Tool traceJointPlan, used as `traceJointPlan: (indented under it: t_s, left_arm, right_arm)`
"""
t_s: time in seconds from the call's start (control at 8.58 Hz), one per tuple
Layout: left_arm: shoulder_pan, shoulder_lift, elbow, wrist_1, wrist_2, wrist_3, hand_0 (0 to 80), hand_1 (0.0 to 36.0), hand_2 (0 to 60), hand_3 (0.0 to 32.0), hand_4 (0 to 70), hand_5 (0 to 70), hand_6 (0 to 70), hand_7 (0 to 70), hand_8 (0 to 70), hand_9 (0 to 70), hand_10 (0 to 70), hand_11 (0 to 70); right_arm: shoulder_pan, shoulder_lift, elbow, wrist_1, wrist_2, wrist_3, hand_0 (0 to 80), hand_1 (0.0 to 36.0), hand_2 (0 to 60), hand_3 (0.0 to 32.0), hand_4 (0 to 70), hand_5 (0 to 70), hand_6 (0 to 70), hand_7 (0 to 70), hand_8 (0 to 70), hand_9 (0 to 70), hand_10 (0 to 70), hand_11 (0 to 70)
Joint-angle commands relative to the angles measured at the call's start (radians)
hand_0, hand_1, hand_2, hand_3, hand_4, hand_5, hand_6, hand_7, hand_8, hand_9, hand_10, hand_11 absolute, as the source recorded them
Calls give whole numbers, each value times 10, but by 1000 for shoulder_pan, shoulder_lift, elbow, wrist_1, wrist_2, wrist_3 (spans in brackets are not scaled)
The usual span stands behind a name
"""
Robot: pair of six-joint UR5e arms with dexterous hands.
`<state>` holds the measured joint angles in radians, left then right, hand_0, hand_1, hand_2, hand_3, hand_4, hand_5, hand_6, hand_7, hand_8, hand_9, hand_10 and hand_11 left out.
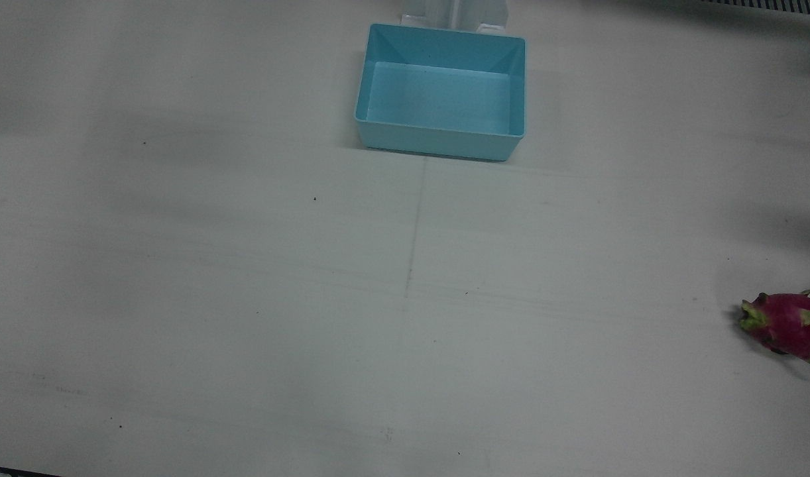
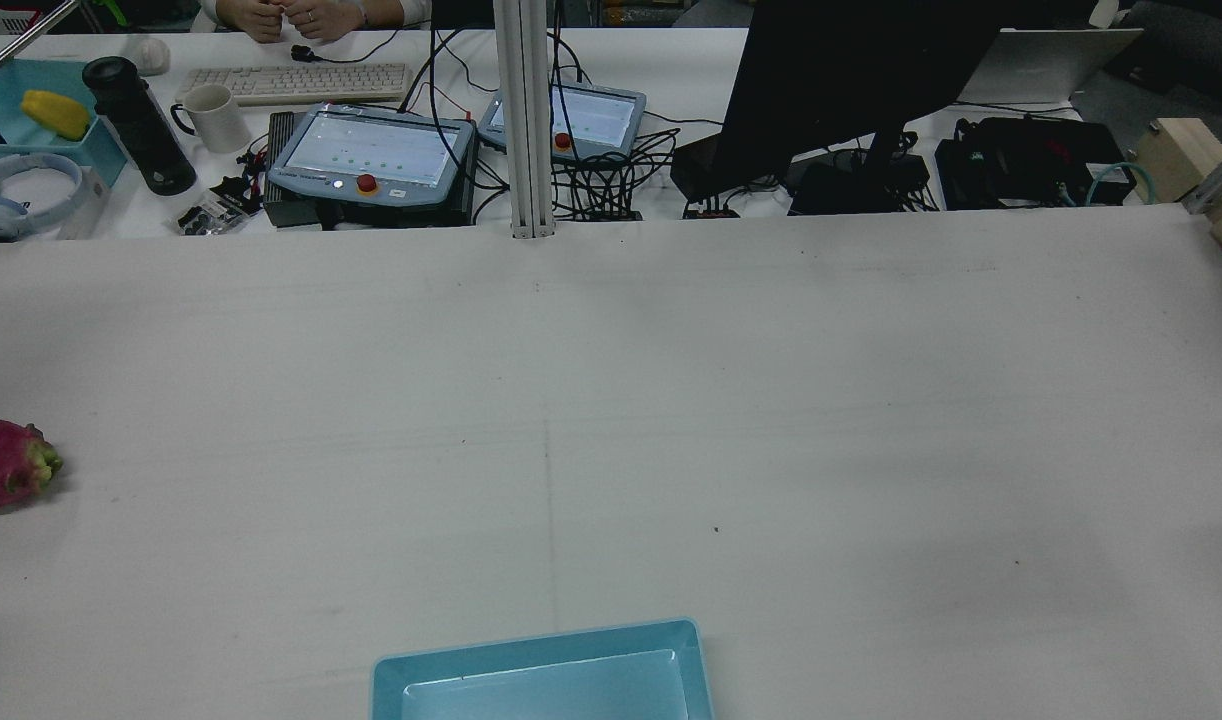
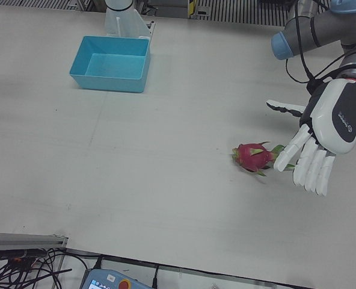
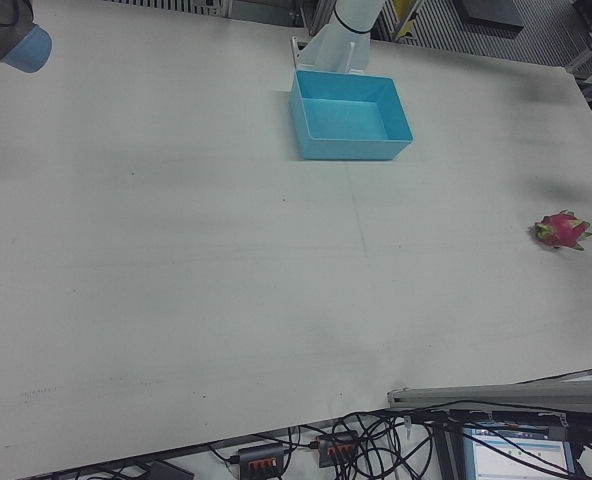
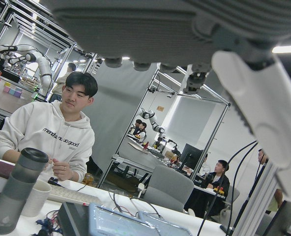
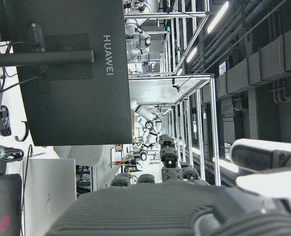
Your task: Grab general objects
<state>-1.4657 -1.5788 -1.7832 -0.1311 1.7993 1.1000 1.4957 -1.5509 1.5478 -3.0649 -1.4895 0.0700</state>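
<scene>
left hand (image 3: pixel 322 141) hangs open beside the dragon fruit (image 3: pixel 254 157) – holding nothing – blue bin (image 3: pixel 110 73) sits empty.

- I am seeing the table (image 1: pixel 246 298) evenly but dimly lit in the front view, with a cool grey-green cast.
- Soft, broad shadows are lying across its left and upper right parts.
- The dragon fruit (image 1: pixel 786 324) is throwing a small dark shadow beside itself.
- In the right hand view, ceiling strip lights (image 6: pixel 219 17) are glaring.
- The left hand (image 5: pixel 194 34) is looming blurred and out of focus in its own view.
</scene>
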Motion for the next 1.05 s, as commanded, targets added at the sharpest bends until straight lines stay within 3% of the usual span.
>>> traceJointPlan:
  t_s: [0.0, 0.23, 0.35, 0.47, 0.58, 0.82, 0.93]
  left_arm:
    - [4, 19, -47, 132, 58, 269, 613, 236, 0, 56, 50, 0, 0, 3, 0, 0, 0, 20]
    - [37, 19, -45, 210, 66, 430, 632, 257, 19, 46, 62, 0, 0, 4, 0, 0, 0, 30]
    - [104, 19, -42, 244, 63, 499, 634, 262, 25, 42, 58, 0, 0, 6, 0, 0, 1, 33]
    - [123, 20, -45, 272, 61, 564, 641, 266, 24, 58, 51, 0, 0, 2, 0, 0, 0, 28]
    - [123, 23, -44, 275, 60, 577, 642, 268, 25, 88, 39, 0, 0, 1, 0, 0, 0, 27]
    - [123, 26, -25, 275, 51, 609, 634, 266, 35, 102, 37, 0, 0, 0, 0, 0, 0, 21]
    - [125, 26, 0, 271, 51, 630, 631, 263, 32, 78, 44, 0, 0, 5, 0, 0, 4, 37]
  right_arm:
    - [1, 0, 0, 0, 0, -1, 0, 0, 0, 0, 0, 0, 0, 0, 0, 0, 0, 0]
    - [1, 0, 0, 0, 0, 1, 0, 0, 0, 0, 0, 0, 0, 0, 0, 0, 0, 0]
    - [0, 0, 0, 0, 0, 1, 0, 0, 0, 0, 0, 0, 0, 0, 0, 0, 0, 0]
    - [0, 0, 0, 0, 0, 1, 0, 0, 0, 0, 0, 0, 0, 0, 0, 0, 0, 0]
    - [0, 0, 0, 0, 0, 1, 0, 0, 0, 0, 0, 0, 0, 0, 0, 0, 0, 0]
    - [1, 0, 0, 0, 0, 1, 0, 0, 0, 0, 0, 0, 0, 0, 0, 0, 0, 0]
    - [0, 0, -2, 0, 0, 1, 0, 0, 0, 0, 0, 0, 0, 0, 0, 0, 0, 0]
